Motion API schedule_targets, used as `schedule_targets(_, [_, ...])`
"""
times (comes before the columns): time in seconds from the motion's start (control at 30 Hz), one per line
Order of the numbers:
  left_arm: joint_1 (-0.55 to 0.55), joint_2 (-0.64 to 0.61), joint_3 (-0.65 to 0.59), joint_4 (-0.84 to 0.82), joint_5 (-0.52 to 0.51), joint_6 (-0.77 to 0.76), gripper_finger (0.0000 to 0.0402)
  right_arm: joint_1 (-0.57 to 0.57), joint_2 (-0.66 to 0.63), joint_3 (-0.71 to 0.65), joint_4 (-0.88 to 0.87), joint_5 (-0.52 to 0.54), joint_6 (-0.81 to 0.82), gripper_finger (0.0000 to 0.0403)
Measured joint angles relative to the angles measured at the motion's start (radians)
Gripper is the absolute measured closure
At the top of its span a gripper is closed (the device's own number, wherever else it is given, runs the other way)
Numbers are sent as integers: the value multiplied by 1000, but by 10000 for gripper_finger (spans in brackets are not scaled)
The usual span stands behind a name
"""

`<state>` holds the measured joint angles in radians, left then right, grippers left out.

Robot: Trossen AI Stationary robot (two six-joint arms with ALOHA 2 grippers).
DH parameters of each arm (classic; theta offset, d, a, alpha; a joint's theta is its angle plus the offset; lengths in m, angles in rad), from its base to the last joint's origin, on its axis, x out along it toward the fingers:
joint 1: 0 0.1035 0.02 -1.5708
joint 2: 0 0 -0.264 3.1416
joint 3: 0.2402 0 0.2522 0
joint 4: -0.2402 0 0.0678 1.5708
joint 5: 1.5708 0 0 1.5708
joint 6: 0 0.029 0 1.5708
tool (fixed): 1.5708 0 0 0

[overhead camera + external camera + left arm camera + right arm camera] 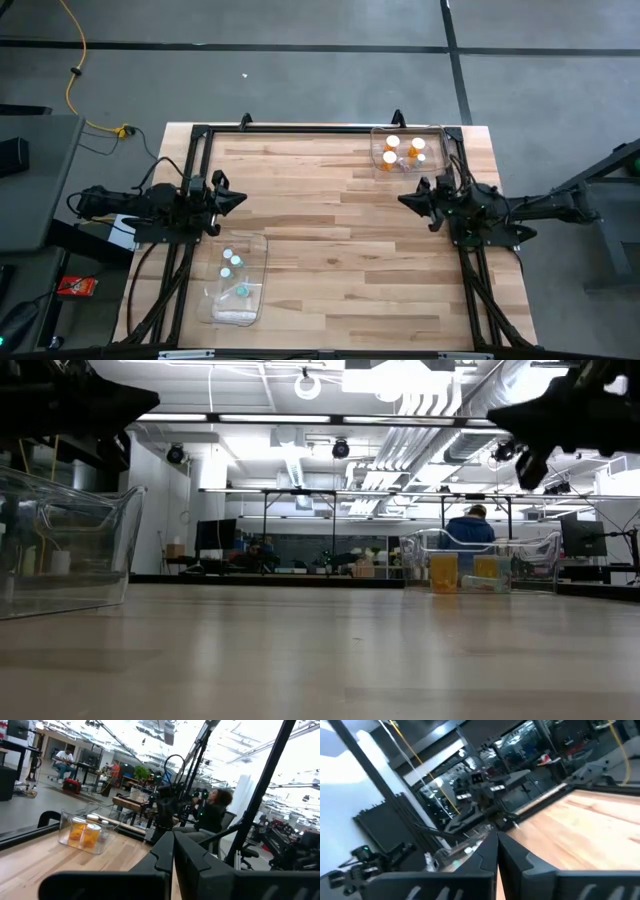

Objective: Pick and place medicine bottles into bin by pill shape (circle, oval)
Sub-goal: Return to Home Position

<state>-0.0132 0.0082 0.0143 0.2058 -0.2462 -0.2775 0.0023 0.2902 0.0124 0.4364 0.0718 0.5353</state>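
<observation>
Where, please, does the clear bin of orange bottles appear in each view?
High view: the bin at the upper right corner of the table.
Low view: right of centre, at the table's far edge.
Left wrist view: across the table, orange bottles inside.
Right wrist view: not in it.
Shared landmark: the wooden table.

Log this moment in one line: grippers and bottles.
left gripper: shut, empty, left edge | right gripper: shut, empty, right edge | orange white-capped bottles: in right-side clear plastic bin | pale teal bottles: in left-side clear plastic bin

Four views, one bench [330, 220]
Overhead looks straight down; low looks level across the top; both share the far transparent bin [434, 166].
</observation>
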Motion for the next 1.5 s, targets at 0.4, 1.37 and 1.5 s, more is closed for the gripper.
schedule_targets(0.4, [0, 0, 0, 0, 0, 0, 401, 77, -4, -3, -262, 254, -228, 403])
schedule_targets(1.37, [0, 0, 0, 0, 0, 0, 396, 77, 3, -1, -384, 251, -223, 402])
schedule_targets(1.5, [0, 0, 0, -5, 0, 0, 396, 77, -47, -1, -384, 250, -223, 402])
